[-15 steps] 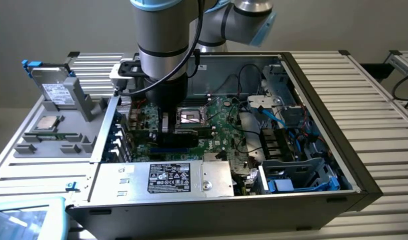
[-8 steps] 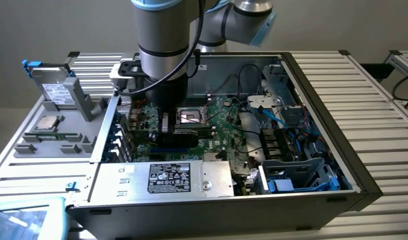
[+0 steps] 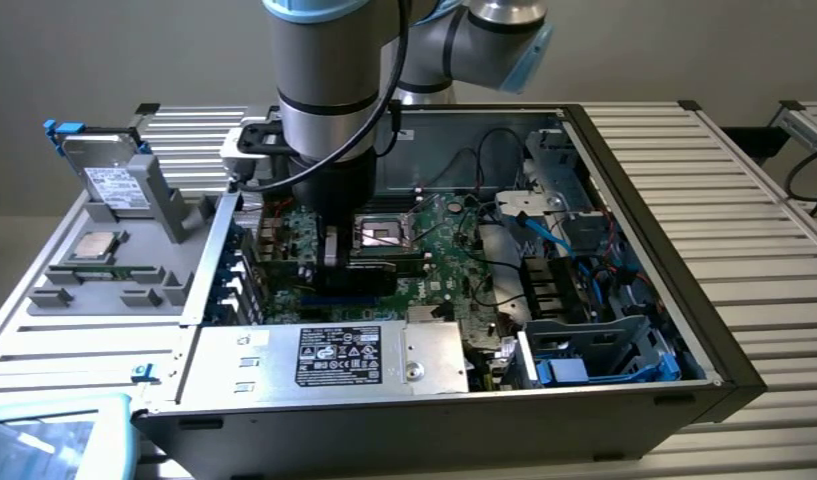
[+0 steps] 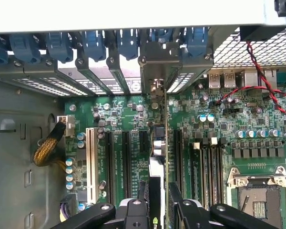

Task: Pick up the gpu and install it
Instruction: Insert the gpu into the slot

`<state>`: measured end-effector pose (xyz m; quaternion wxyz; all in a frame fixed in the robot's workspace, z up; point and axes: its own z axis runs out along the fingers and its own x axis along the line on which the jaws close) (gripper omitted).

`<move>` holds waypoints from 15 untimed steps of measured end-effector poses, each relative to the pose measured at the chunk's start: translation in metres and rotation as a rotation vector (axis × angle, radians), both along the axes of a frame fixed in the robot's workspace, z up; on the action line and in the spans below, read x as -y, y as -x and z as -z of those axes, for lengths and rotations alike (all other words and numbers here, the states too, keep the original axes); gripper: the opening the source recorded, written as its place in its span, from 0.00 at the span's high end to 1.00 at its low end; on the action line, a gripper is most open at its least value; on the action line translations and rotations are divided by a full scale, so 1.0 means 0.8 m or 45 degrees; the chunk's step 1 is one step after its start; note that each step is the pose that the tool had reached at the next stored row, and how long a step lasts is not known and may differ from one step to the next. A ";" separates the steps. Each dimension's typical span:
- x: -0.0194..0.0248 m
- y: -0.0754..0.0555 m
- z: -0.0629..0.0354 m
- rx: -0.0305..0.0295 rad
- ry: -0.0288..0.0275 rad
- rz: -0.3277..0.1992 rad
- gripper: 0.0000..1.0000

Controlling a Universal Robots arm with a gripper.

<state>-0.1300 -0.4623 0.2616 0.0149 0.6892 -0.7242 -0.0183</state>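
Observation:
The gpu is seen edge-on, standing upright over the expansion slots of the green motherboard. Its metal bracket sits against the row of rear slot covers. My gripper is shut on the card, with one black finger on each side of it. In the exterior view the arm reaches down into the open computer case. There the gripper is low over the motherboard with the gpu under it, beside the processor socket.
Blue slot latches line the case's rear wall. Red and black wires cross near the rear ports, and a yellow sleeved cable lies beside the board. The power supply sits at the front, and a drive stands on a grey tray outside.

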 end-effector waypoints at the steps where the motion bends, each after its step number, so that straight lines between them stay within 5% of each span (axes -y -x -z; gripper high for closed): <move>1: 0.0000 0.000 0.000 -0.0001 0.0001 0.000 0.73; 15: -0.0023 0.000 0.002 -0.0020 0.0000 0.011 0.73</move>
